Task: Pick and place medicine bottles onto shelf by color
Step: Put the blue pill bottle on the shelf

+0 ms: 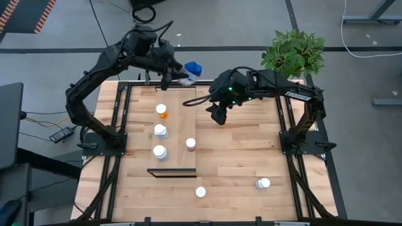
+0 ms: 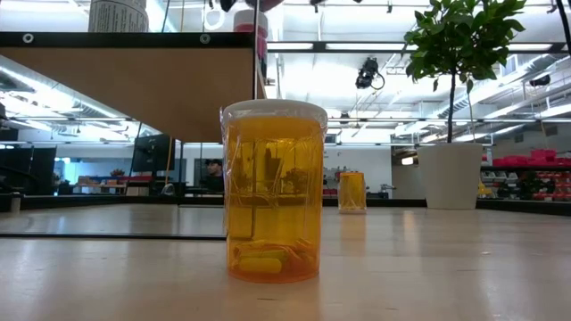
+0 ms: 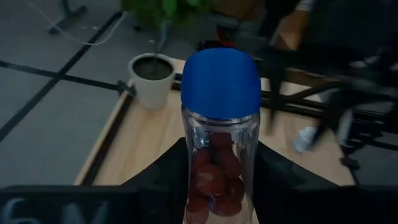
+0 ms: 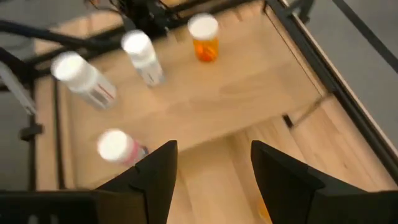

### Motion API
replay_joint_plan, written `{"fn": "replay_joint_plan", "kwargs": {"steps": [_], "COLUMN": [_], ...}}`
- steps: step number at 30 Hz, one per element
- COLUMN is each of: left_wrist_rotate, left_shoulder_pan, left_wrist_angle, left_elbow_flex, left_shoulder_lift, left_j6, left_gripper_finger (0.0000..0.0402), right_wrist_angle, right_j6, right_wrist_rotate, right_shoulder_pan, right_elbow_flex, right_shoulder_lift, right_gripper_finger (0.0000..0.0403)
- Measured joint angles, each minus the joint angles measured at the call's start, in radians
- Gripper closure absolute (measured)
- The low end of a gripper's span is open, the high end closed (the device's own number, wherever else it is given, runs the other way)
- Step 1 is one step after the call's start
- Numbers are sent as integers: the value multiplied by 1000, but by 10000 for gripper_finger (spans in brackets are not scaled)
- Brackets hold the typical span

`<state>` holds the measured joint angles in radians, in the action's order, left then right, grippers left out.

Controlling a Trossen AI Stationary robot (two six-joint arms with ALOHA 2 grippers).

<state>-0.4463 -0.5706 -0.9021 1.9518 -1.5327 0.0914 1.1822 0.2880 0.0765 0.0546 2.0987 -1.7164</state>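
Observation:
My left gripper is raised over the table's far edge and is shut on a clear medicine bottle with a blue cap and dark-red pills inside. The shelf is a light-wood board on the table's left half. An orange bottle, two white ones and a pink one stand on it. My right gripper hangs open above the table just right of the shelf, with nothing between its fingers. My left gripper pinches the bottle's clear body, below the blue cap, between its two fingers. The bottle lies along the fingers, its cap pointing away from the gripper. It is lifted clear of the table and the shelf.
Two more white-capped bottles are on the bare table near its front edge. An orange bottle stands close to the low camera, with a smaller-looking one behind it. A potted plant stands at the far right corner.

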Motion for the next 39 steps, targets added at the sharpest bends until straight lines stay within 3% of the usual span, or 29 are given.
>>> {"fn": "replay_joint_plan", "kwargs": {"steps": [11,19,24,33,39], "left_wrist_rotate": [-4,-50,-56,-2,37], "left_shoulder_pan": [-80,-84,-84,-114,-132], "left_wrist_angle": [-144,-114,57,553,809], "left_elbow_flex": [0,-38,-274,-788,-1116], "left_shoulder_lift": [107,136,251,560,686], "left_j6": [61,69,-14,-166,-243], "left_gripper_finger": [246,256,254,249,249], "right_wrist_angle": [92,94,105,105,104], "right_j6": [-28,-24,1,16,52], "right_wrist_rotate": [49,54,54,58,58], "right_shoulder_pan": [1,2,-1,-4,-5], "right_elbow_flex": [0,1,1,1,2], "right_shoulder_lift": [0,1,2,2,2], "right_gripper_finger": [191,191,191,191,191]}}
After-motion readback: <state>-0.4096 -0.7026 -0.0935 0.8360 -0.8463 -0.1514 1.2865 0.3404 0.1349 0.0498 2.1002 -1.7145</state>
